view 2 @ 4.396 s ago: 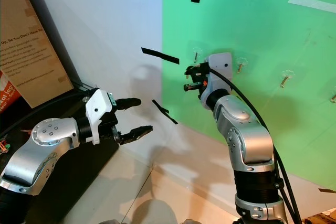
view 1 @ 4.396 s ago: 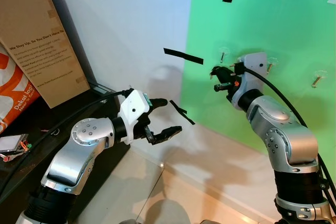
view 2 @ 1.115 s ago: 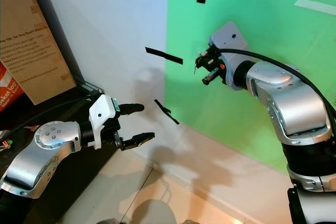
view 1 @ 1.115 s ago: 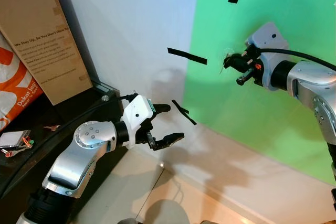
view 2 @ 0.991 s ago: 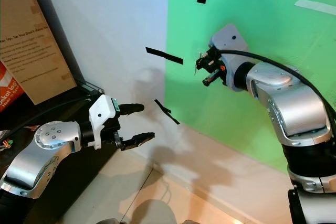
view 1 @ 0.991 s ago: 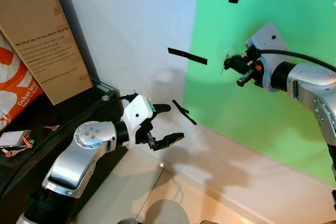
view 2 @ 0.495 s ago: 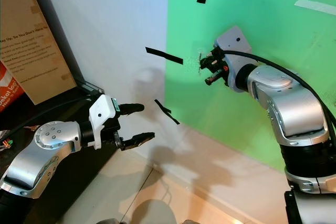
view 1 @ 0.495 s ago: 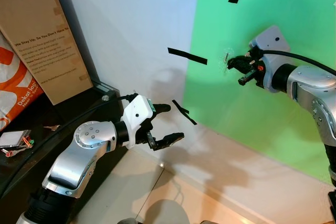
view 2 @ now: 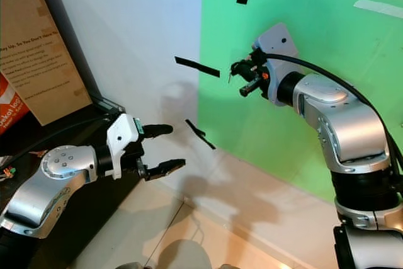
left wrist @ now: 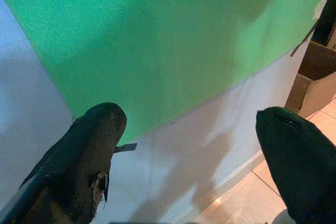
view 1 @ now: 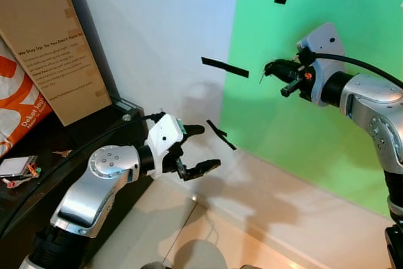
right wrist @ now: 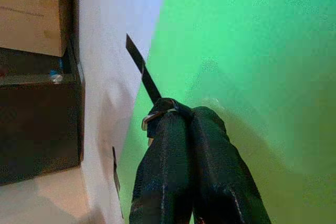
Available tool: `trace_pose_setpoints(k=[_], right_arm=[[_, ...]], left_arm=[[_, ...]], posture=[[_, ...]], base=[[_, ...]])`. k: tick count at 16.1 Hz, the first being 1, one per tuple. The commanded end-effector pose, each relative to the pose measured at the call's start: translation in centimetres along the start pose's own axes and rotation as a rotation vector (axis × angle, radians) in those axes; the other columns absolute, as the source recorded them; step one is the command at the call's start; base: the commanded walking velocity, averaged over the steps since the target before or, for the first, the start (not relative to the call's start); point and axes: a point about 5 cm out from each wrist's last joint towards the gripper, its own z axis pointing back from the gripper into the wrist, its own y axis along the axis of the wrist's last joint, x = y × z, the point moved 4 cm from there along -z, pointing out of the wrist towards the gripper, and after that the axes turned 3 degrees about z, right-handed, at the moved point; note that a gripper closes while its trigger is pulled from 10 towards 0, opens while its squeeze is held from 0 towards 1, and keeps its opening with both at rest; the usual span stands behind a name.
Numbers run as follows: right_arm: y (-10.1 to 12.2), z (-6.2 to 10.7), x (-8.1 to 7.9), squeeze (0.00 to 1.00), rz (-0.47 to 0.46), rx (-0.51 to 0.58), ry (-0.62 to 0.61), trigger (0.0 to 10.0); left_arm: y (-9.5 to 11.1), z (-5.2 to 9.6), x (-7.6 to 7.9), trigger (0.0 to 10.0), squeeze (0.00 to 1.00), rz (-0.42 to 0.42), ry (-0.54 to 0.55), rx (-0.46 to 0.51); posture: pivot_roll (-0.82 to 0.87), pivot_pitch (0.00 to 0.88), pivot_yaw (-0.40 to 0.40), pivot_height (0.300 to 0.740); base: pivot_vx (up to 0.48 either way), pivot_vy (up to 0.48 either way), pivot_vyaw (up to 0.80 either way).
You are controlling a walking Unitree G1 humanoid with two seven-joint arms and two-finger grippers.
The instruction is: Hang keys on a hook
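Note:
My right gripper (view 1: 269,67) is raised against the green board (view 1: 352,155) on the wall, its fingers (right wrist: 181,150) pressed shut on a small key ring. The ring's metal loop (right wrist: 148,123) peeks out at the fingertips, and a thin key (view 1: 262,77) dangles just below them. A faint clear hook base (right wrist: 211,102) shows on the board right beside the fingertips. My left gripper (view 1: 206,147) hovers open and empty lower down, in front of the white wall, well apart from the board's hooks.
A tall cardboard box (view 1: 50,42) and an orange bag (view 1: 16,105) stand on a dark shelf (view 1: 94,130) at the left. Black tape strips (view 1: 223,67) stick on the wall. Another cardboard box (left wrist: 315,77) sits on the tiled floor.
My right gripper has shifted a little left and up along the green board, still shut on the keys, and now covers the hook that showed beside it. The left arm has stayed put.

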Motion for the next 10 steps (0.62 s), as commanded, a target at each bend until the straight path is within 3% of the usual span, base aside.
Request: trace_pose_setpoints(k=[1,6,10], right_arm=[[0.3,0.0,0.9,0.00,0.021,-0.003,-0.043,10.0],[-0.7,0.2,2.0,0.00,0.036,-0.049,-0.090,10.0],[-1.3,0.1,1.9,0.00,0.042,-0.068,-0.089,10.0]], left_arm=[[0.3,0.0,0.0,10.0,0.00,-0.012,-0.009,0.003],[0.4,0.0,-0.1,10.0,0.00,-0.010,-0.007,0.003],[0.6,0.0,-0.4,10.0,0.00,-0.024,0.012,0.015]], posture=[[-0.06,0.000,-0.016,0.740],[-0.06,0.000,-0.015,0.740],[-0.06,0.000,-0.013,0.740]], base=[[0.000,0.000,0.00],[0.000,0.000,0.00],[0.000,0.000,0.00]])
